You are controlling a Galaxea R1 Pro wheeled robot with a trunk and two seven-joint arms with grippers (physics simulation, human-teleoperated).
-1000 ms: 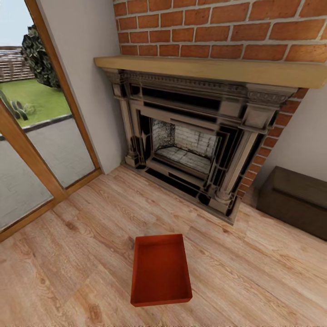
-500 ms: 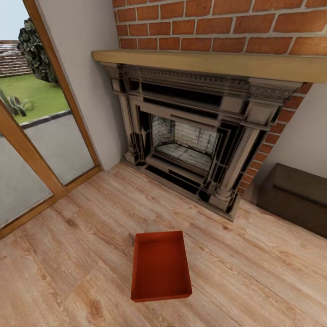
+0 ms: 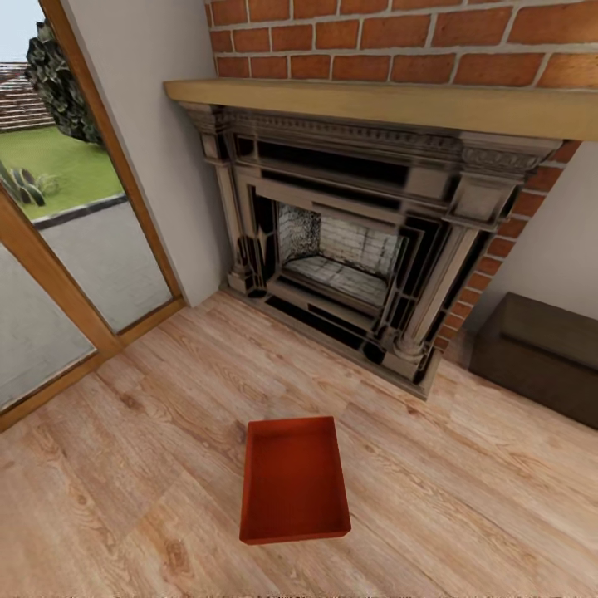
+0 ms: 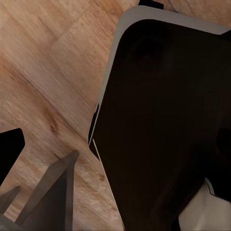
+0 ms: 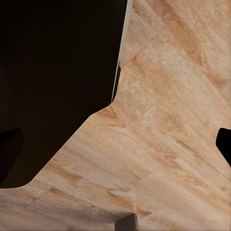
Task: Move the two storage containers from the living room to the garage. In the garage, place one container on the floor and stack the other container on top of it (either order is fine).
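1. My left wrist camera looked down on light wood plank flooring [image 4: 53, 72].
2. A large black body with a pale grey edge [image 4: 163, 120], part of the robot, covered much of the frame.
3. A grey gripper finger [image 4: 55, 192] showed at the edge; the jaws' state could not be judged.

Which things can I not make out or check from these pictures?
- Second storage container: the head view has one storage container on the wood floor; where the other is, cannot be told.
- Dark cabinet: cut off by the head view's right edge.
- Both end effectors: the wrist views show dark robot body over floor planks, with fingers cut off at the edge, so open or shut cannot be told.
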